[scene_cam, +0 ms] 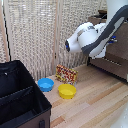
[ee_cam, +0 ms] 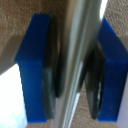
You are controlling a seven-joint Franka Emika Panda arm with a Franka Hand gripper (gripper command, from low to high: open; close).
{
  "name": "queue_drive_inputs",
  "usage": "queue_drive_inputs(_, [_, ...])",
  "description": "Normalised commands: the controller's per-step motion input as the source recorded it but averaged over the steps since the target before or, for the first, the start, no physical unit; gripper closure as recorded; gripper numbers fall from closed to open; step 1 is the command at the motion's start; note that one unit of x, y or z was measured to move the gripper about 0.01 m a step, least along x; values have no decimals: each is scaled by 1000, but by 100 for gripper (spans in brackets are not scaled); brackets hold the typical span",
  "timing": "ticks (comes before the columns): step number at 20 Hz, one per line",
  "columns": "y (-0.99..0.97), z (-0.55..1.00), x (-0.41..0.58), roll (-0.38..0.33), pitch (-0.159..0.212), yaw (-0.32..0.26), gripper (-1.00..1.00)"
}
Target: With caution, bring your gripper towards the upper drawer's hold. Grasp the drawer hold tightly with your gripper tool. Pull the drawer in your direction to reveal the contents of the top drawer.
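In the wrist view the drawer hold (ee_cam: 80, 50), a thin silver bar, runs lengthwise between my gripper's (ee_cam: 75, 75) two blue fingers (ee_cam: 32, 70). The dark pads (ee_cam: 50, 85) press against it on both sides, so the gripper is shut on the bar. Behind the bar lies the brown front of the top drawer (ee_cam: 20, 10). In the exterior view the bulky white arm (scene_cam: 92, 40) reaches to the brown dresser (scene_cam: 120, 52) on that view's right. Only a bit of blue of the gripper (scene_cam: 114, 38) shows past the arm there, and the bar itself is hidden.
The dresser's lower drawer front (scene_cam: 107, 65) sits below the arm. On the wooden floor are a blue bowl (scene_cam: 45, 84), a yellow bowl (scene_cam: 67, 90) and a colourful box (scene_cam: 66, 74). A black bin (scene_cam: 20, 95) fills the exterior view's left foreground. A wicker screen (scene_cam: 40, 35) stands behind.
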Motion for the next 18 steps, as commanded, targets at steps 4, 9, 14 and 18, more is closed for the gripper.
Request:
queue_drive_inputs(4, [841,-259,170,30,56,50,100])
queue_drive_inputs(9, [75,9,86,-6,0,0,-100])
queue_drive_inputs(14, [-2,39,30,-2,0,2,-100])
queue_drive_inputs(18, [11,33,169,-3,0,-6,-100])
